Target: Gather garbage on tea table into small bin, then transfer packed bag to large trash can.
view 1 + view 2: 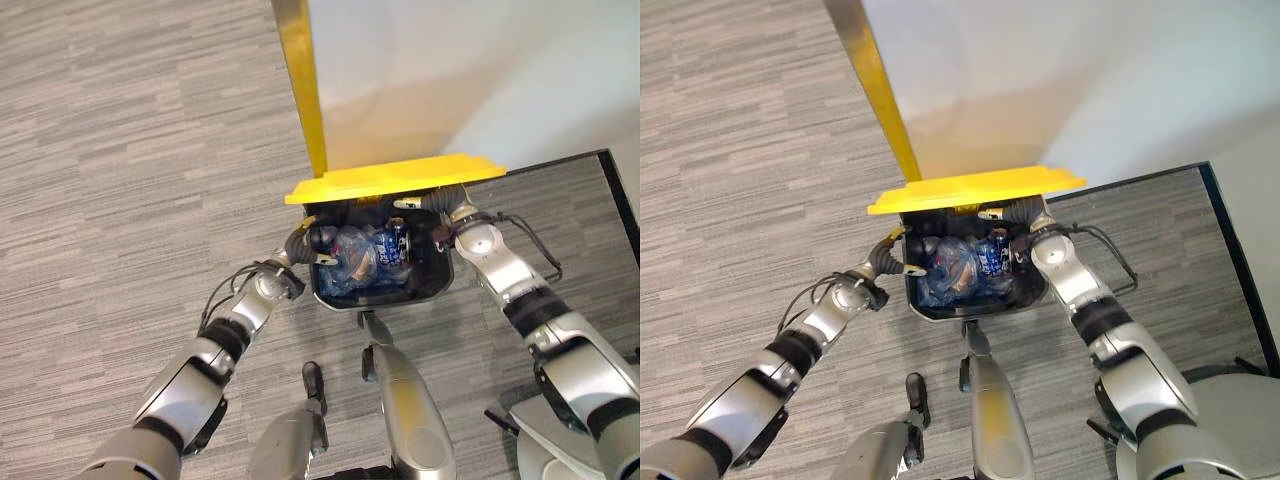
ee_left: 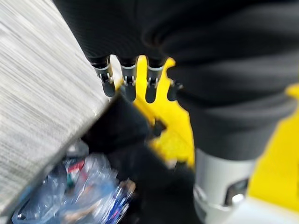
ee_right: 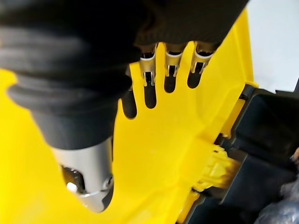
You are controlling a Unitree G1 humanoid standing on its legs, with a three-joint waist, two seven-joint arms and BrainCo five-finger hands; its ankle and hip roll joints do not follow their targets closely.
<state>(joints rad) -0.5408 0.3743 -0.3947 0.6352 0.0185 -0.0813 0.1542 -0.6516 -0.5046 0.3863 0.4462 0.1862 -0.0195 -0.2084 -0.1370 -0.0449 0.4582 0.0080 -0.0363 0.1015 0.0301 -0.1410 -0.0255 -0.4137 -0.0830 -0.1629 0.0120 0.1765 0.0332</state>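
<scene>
The large black trash can (image 1: 380, 300) stands on the floor before me with its yellow lid (image 1: 395, 178) raised. Inside lies the clear packed bag (image 1: 365, 255), stuffed with wrappers and a blue can. My left hand (image 1: 312, 240) sits at the can's left rim, just over the bag (image 2: 88, 186). Its fingers (image 2: 128, 86) are straight and hold nothing. My right hand (image 1: 445, 215) is at the far right corner, under the lid. Its straight fingers (image 3: 149, 79) lie against the lid's yellow underside (image 3: 154, 154).
A yellow strip (image 1: 300, 70) runs up the edge of a white wall (image 1: 450, 70) right behind the can. A black-framed panel (image 1: 600, 170) borders the carpet on the right. Grey carpet (image 1: 120, 150) stretches to the left.
</scene>
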